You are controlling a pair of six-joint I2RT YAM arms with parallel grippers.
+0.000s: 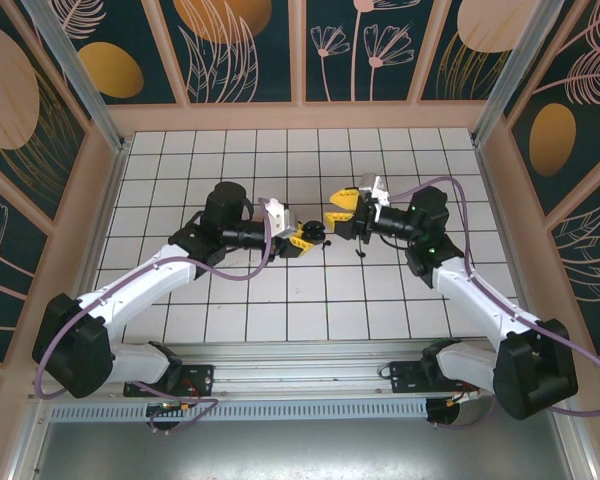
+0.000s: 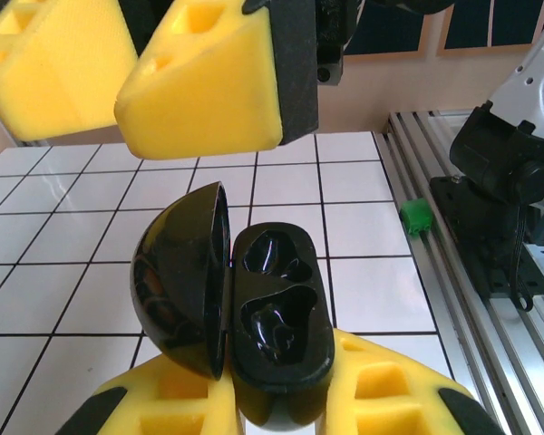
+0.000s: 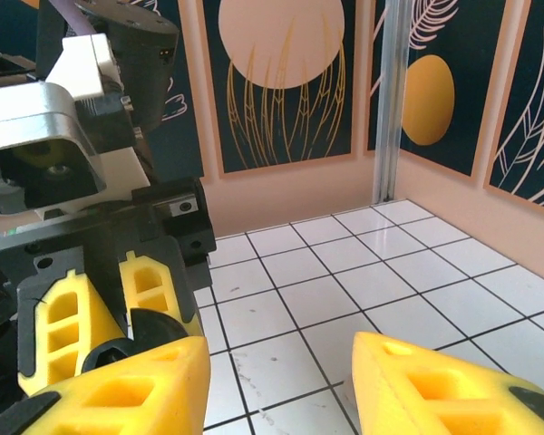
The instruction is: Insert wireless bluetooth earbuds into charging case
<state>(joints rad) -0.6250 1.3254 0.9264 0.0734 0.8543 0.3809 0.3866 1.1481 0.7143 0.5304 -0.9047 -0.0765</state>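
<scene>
My left gripper (image 2: 276, 403) is shut on the base of a glossy black charging case (image 2: 281, 335). The case's lid (image 2: 181, 281) stands open to the left. Both sockets look empty. Just above the case hover the yellow fingers (image 2: 208, 82) of my right gripper (image 3: 281, 367), open with nothing between them. From above, the left gripper (image 1: 302, 238) and right gripper (image 1: 340, 207) face each other at mid-table.
A small dark piece (image 1: 360, 251) lies on the white tiled table (image 1: 280, 300) below the right gripper, too small to identify. Wooden walls (image 1: 300, 115) ring the table. The aluminium rail (image 1: 300, 360) with both arm bases runs along the near edge.
</scene>
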